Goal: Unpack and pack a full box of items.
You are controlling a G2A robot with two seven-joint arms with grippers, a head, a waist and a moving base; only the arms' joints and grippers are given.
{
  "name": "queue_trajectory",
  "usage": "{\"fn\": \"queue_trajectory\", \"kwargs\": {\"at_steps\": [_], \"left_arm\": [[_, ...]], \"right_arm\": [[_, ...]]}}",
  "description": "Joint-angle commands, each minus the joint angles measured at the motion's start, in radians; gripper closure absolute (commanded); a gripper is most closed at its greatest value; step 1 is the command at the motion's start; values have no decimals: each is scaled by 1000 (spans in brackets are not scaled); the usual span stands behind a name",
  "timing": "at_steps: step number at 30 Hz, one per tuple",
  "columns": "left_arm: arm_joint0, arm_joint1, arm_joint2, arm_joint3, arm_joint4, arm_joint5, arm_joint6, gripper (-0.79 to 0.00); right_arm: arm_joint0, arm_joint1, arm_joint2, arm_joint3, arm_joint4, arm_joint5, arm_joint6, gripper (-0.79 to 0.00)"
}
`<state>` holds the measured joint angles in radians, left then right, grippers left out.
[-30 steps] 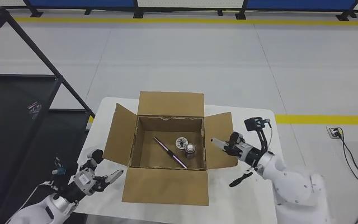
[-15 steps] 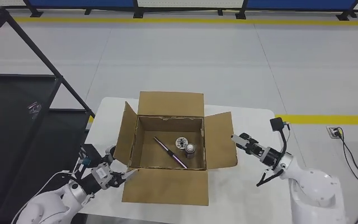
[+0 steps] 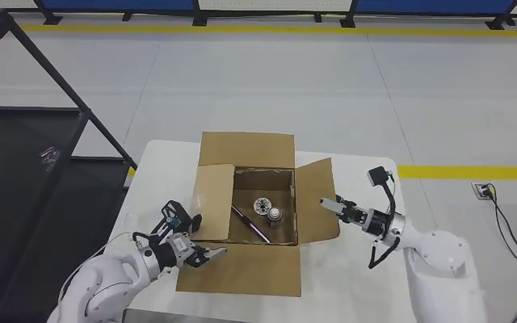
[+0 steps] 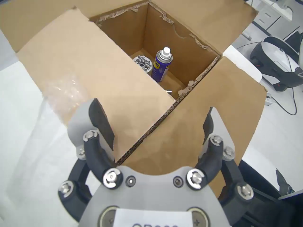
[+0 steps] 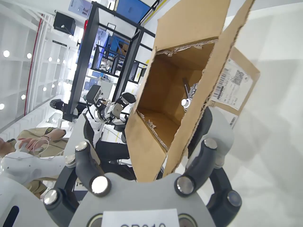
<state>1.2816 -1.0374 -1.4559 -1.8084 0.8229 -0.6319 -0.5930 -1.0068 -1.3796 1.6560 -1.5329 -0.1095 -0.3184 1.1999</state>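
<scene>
Sealing is getting under way on the white counter [image 3: 355, 270]. The cardboard box [image 3: 239, 270] is closing from one side. Its left flap [image 3: 214, 202], which was lying splayed toward 9 o'clock a second ago, is now tipping in over the opening and covering roughly the 9 o'clock third. The right flap [image 3: 317, 202], at 3 o'clock, is standing steeper than before but is not yet folding over.

The left end effector [image 4: 153, 121], having swung in across the counter, is sitting at the box's 7 o'clock corner. Its jaws are spread wide, with one pad [image 4: 101, 119] lying against the left flap's outer face. The right end effector [image 5: 146, 138], after backing off half a second ago, is closing in again at 3 o'clock. Its jaws are wide around the right flap's edge and are gripping nothing.

The spray can [image 4: 163, 63], the round metal part [image 4: 142, 63] and the slim dark rod [image 3: 249, 224] are resting on the box floor. Packing appears done; the remaining flaps are awaiting folding.
</scene>
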Motion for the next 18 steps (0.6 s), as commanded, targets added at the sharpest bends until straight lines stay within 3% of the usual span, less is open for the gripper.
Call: {"fn": "queue_trajectory", "kwargs": {"at_steps": [1, 9, 18], "left_arm": [[-21, -2, 27, 20, -1, 4, -7, -785], [-65, -5, 83, 73, 2, 14, -9, -785], [-35, 2, 63, 65, -7, 7, 21, -785]], "right_arm": [[20, 2, -26, 15, 38, -28, 29, -785], [87, 4, -165, 28, 40, -47, 11, -785], [180, -1, -310, 102, -18, 2, -62, -785]]}}
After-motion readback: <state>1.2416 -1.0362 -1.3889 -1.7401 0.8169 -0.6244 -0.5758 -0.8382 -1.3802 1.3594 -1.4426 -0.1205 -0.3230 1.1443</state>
